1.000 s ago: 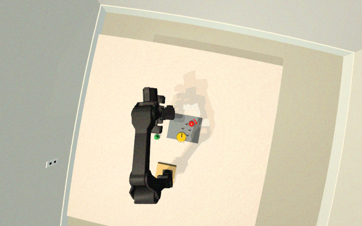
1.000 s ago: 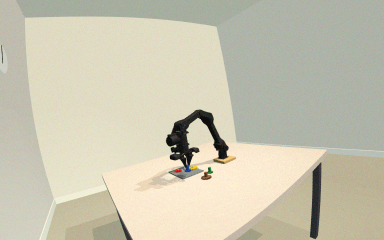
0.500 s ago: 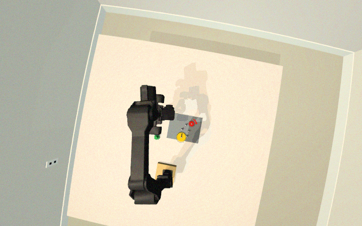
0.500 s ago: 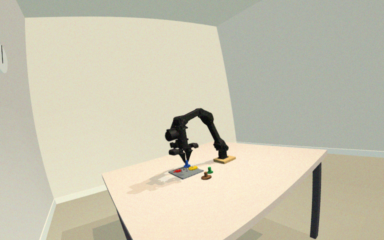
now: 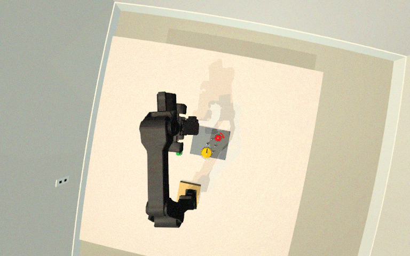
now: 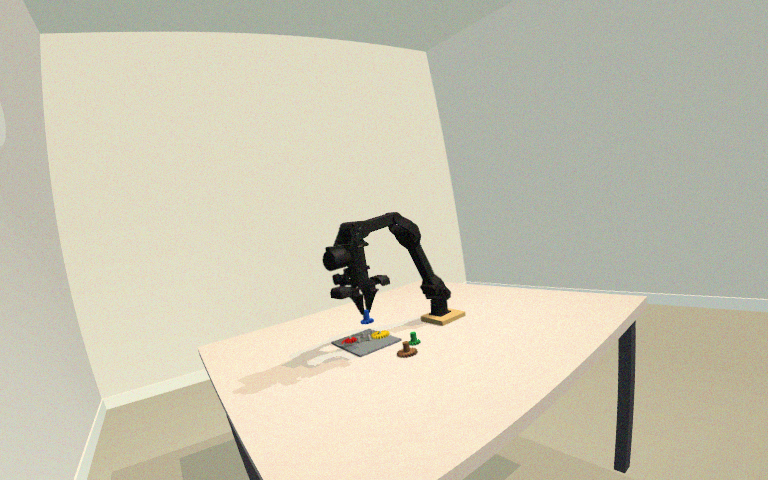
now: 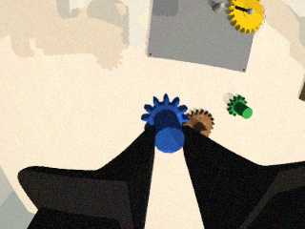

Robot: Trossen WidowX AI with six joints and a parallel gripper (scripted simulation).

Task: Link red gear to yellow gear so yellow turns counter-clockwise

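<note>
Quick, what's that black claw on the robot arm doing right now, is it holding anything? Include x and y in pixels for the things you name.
The black two-fingered gripper (image 6: 365,313) (image 7: 168,132): closed on the blue toothed gear (image 6: 367,319) (image 7: 166,109), held up off the table.

A curved red arrow (image 5: 222,135) is marked on the grey board (image 5: 199,140) (image 6: 361,349) (image 7: 200,40), beside the red gear (image 5: 217,136) (image 6: 350,340).
</note>
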